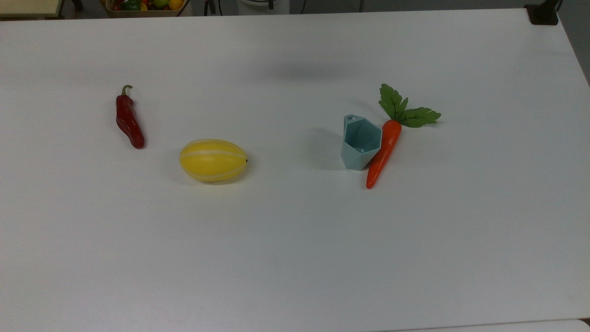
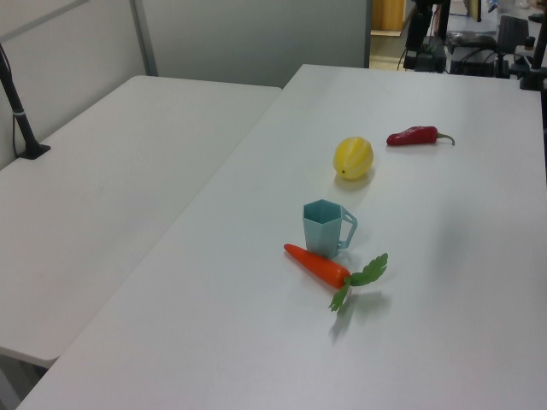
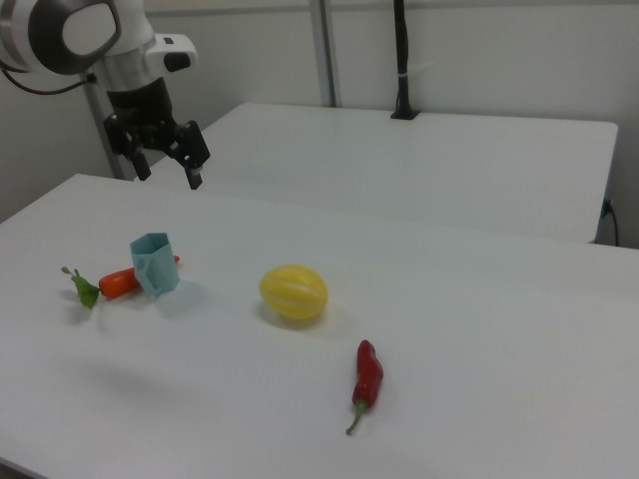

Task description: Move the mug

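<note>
End effector [image 3: 168, 168]: raised well above the surface [image 1: 295, 258], fingers spread apart and pointing down, nothing between them.

Mug [image 3: 153, 264]: stands upright on the surface, below the end effector and well apart from it, slightly toward the right view's near side. Its handle (small loop) points to the left view's right. Untouched.

Carrot [image 1: 385, 152]: lies flat, pressed against the mug's side, on the top view's right of it; leaves [image 1: 405, 110] fan out at the far end. Also below the end effector, mostly left of the mug in the right view.

Melon [image 3: 294, 292]: yellow, striped, well off to the right view's right of the end effector and lower.

Chili [image 3: 366, 379]: red, farther still in the same direction, nearest the right view's front edge.

Task status: nothing done, by the look of it. The mug is not grasped or lifted. Left to do: descend to the mug, close on a wall or the rim, lift, carry, set down. The touching carrot may be nudged during the grasp.
</note>
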`<state>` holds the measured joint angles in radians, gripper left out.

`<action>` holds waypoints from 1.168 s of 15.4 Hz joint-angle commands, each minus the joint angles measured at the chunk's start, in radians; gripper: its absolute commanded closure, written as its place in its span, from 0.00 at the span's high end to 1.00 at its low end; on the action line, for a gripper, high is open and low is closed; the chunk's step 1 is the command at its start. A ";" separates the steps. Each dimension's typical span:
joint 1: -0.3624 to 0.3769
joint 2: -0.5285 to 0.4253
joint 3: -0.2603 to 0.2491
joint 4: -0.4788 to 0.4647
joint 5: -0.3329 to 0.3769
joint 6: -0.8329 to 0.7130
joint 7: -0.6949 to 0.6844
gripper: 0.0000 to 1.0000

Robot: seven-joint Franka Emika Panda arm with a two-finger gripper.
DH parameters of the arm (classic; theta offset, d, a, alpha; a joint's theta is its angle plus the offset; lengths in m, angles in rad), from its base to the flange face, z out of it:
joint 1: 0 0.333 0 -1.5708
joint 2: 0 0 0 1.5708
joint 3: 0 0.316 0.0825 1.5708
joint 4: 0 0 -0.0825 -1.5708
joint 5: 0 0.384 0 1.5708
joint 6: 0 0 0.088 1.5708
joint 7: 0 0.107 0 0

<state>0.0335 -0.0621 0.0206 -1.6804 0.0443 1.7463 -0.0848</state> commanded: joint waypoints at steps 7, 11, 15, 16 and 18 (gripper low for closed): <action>0.028 -0.013 -0.019 -0.022 0.019 0.012 -0.001 1.00; 0.028 -0.013 -0.018 -0.022 0.019 0.004 -0.015 1.00; 0.028 -0.015 -0.014 -0.024 0.017 -0.007 -0.032 1.00; 0.028 -0.015 -0.014 -0.025 0.019 -0.011 -0.068 1.00; 0.028 -0.015 -0.014 -0.024 0.017 -0.063 -0.189 1.00</action>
<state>0.0441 -0.0611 0.0206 -1.6845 0.0443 1.7373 -0.1355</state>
